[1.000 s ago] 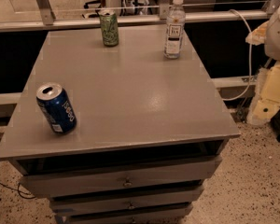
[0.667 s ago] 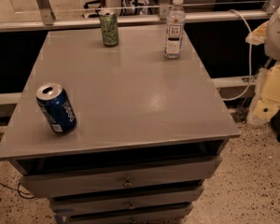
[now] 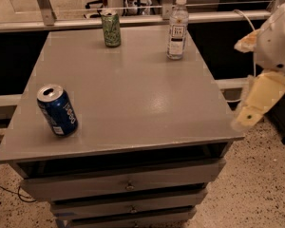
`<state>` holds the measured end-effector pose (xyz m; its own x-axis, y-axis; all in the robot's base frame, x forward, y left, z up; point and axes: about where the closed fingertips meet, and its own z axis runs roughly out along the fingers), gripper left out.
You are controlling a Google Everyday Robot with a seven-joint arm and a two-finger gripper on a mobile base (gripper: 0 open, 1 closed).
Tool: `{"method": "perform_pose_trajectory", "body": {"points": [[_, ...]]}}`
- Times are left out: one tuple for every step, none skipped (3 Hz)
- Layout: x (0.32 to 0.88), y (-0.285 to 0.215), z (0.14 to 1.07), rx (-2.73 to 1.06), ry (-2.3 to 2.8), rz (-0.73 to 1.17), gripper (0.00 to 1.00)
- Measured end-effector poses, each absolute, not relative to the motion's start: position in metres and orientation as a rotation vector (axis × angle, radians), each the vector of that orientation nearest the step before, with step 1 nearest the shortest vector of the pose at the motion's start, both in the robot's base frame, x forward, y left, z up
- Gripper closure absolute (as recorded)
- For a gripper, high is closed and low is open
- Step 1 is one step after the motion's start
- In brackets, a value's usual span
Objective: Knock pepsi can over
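Note:
The pepsi can (image 3: 58,110) is dark blue with white lettering and a silver top. It stands upright near the front left corner of the grey table (image 3: 133,94). My gripper (image 3: 256,101), cream-coloured under the white arm, hangs off the table's right edge, beside the front right corner. It is far from the can and touches nothing.
A green can (image 3: 111,28) stands at the back of the table, left of centre. A taller clear plastic bottle (image 3: 177,28) stands at the back right. Drawers run under the table top. A rail and a white cable lie behind the table, and speckled floor to the right.

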<state>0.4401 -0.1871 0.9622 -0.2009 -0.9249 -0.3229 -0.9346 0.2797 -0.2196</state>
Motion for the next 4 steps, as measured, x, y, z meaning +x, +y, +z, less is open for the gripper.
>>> {"method": "perform_pose_trajectory", "body": {"points": [[0.451,-0.125,0.919,-1.653,2.04,0.286,0.0],[0.458,-0.054,0.88,-1.624,1.878,0.587,0.0],[0.45,0.024,0.872,-1.559,1.717,0.894,0.0],[0.44,0.053,0.891,-1.516,1.655,1.019,0.0]]}}
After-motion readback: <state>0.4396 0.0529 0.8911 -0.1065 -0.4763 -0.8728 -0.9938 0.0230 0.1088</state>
